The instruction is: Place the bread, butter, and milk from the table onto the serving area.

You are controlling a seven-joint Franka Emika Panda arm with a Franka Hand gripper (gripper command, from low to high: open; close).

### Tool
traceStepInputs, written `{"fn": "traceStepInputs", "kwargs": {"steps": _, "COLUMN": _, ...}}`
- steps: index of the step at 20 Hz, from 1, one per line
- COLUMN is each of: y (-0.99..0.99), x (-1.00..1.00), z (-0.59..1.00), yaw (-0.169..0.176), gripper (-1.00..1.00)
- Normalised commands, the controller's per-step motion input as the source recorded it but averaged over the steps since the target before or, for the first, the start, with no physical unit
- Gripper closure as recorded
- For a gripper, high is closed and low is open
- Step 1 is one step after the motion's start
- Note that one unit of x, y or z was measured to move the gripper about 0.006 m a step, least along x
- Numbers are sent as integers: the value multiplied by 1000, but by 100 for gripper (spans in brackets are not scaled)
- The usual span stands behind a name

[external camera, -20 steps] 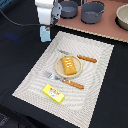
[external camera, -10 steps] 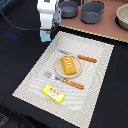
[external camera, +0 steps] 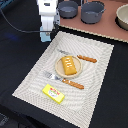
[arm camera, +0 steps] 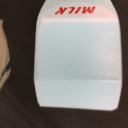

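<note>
Gripper (external camera: 46, 35), white, hanging at the far left corner of the serving area (external camera: 95, 75), above the black table (external camera: 20, 60); compared with the frame half a second before, it sits slightly lower and a little nearer that corner, while everything on the mat has kept its place. Its fingertips are lost in the blur of the exterior view and do not appear in the wrist view, so how far the jaws stand open cannot be told, but they grip nothing. A pale-blue patch at the fingers in the exterior view is the milk (arm camera: 77, 60); in the wrist view the carton fills most of the picture, its red lettering "MILK" legible, dark tabletop around it. The bread (external camera: 70, 65) lies on the round tan plate (external camera: 57, 68) at the middle of the mat. The butter (external camera: 53, 93) lies flat on the near part of the mat, apart from the plate. A fork (external camera: 62, 80) lies just near of the plate and a knife (external camera: 79, 57) just beyond it. A reddish-brown board (external camera: 107, 27) with grey pots (external camera: 92, 11) occupies the far right.
</note>
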Motion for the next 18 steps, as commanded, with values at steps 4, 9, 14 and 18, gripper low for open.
{"fn": "traceStepInputs", "kwargs": {"steps": 4, "y": 0, "x": -434, "z": -314, "yaw": 78, "gripper": -100}}
{"fn": "traceStepInputs", "kwargs": {"steps": 9, "y": -8, "x": -409, "z": -278, "yaw": 68, "gripper": -100}}
{"fn": "traceStepInputs", "kwargs": {"steps": 14, "y": -80, "x": -263, "z": -137, "yaw": 39, "gripper": -100}}
{"fn": "traceStepInputs", "kwargs": {"steps": 18, "y": -119, "x": -210, "z": -83, "yaw": 23, "gripper": 100}}
